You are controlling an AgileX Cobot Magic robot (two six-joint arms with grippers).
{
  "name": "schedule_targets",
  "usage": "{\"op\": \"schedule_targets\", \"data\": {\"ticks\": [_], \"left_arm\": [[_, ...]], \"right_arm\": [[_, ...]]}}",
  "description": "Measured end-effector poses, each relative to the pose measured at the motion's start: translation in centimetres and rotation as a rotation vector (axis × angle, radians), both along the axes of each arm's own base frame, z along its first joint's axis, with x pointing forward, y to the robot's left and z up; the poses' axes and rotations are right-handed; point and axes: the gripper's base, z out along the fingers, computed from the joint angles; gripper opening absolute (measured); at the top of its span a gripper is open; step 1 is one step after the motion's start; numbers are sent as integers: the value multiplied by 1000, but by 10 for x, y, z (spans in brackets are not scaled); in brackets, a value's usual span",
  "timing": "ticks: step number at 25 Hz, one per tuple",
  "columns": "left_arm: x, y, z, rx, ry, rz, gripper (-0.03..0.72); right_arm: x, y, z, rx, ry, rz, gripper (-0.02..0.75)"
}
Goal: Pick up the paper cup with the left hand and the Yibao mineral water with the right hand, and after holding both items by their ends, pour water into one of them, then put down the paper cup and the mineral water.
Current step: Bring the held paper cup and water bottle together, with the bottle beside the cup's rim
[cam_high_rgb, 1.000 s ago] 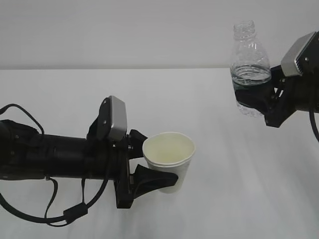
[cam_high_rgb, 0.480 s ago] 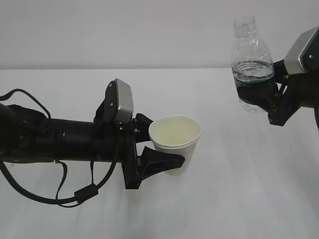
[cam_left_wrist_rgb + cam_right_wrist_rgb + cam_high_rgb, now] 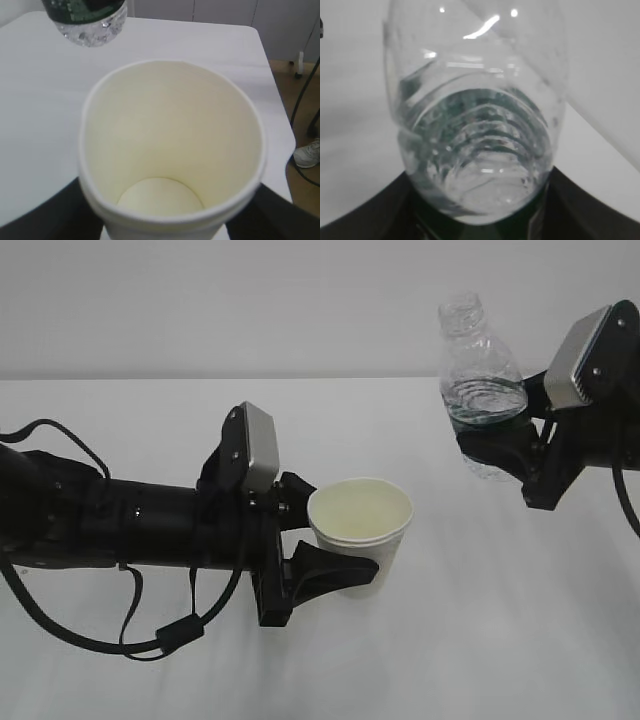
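The paper cup (image 3: 362, 523) is white, upright and empty, its cream inside (image 3: 170, 150) showing to the bottom. My left gripper (image 3: 335, 568) is shut on the cup's lower half, one black finger (image 3: 35, 215) on each side. The Yibao mineral water (image 3: 478, 390) is a clear capless bottle, part full, held in the air up and to the right of the cup. Its neck leans left toward the cup. My right gripper (image 3: 500, 448) is shut on its green-labelled lower part. The bottle (image 3: 475, 125) fills the right wrist view, and its base (image 3: 90, 20) shows beyond the cup.
A white table (image 3: 480, 640) spreads under both arms, with a pale wall behind. In the left wrist view the table's far edge (image 3: 277, 100) drops to a floor with a cable and a shoe (image 3: 307, 152). The left arm's black cables (image 3: 150, 635) hang over the table.
My left arm has carried the cup to the right and a little up. My right gripper has shifted left and tipped the bottle's neck toward the cup.
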Motion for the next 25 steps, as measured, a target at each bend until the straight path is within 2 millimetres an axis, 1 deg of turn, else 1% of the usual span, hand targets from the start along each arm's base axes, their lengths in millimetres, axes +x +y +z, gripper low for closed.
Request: {"op": "schedule_targets", "data": {"ticks": [4,7,12,15,25], "left_arm": [[-2,-4,1,-1,-4,-14,475],[-2,-5,-1,15,0,-8,475],[-3,-4,-1,17,27,-6,475],[-3,-4,-1,17,29,-6,475],[-3,-4,-1,17,30,-6,475]], "right_arm": [[-1,7,-1,-12,3,23,443],[-2,6,0,-26,1,20,443],[-5,2,8,-81,-25,-8,443],[-6,2,10,-95,-31,-12,443],[-8,2,7,-155,-33,33,442]]}}
